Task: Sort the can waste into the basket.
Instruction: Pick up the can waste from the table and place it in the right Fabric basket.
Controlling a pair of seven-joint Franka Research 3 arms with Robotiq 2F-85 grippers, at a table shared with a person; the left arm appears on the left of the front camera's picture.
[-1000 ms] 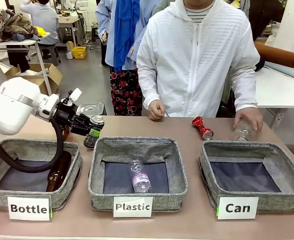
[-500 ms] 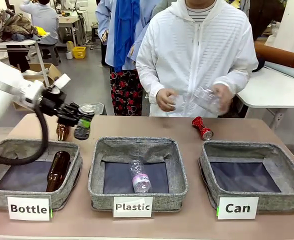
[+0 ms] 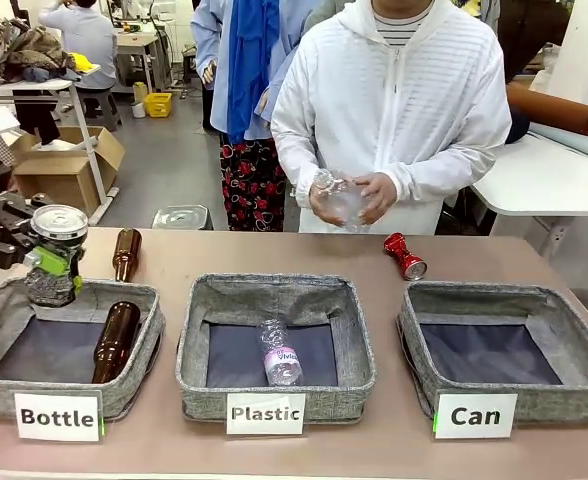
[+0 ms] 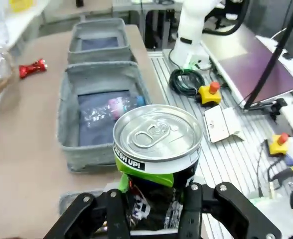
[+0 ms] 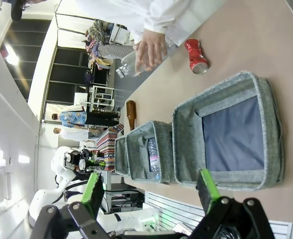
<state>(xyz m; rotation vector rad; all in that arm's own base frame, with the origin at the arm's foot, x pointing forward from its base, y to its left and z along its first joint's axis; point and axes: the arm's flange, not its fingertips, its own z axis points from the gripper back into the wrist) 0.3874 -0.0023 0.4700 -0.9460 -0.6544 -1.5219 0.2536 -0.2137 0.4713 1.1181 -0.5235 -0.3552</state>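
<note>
Front view is showing my left gripper at the far left edge, clamping the silver-black can between its green pads. I am holding that can upright, silver top up, above the far left corner of the basket labelled "Bottle", where a brown bottle is lying; a second brown bottle is lying on the table just behind that basket. In my left wrist view the left gripper is squeezing the can's dark body low down, and the pull-tab lid of the silver-black can is facing the camera.

My right gripper is hanging with its jaws spread wide and nothing between them, looking down on the basket labelled "Can". That "Can" basket is sitting at the right end of the row with its dark floor bare, well apart from the can I am carrying. The red can is lying on its side on the table just behind it, nearer the person. The person's hands are holding a clear plastic bottle at chest height. Another clear bottle is lying in the middle basket labelled "Plastic".
</note>
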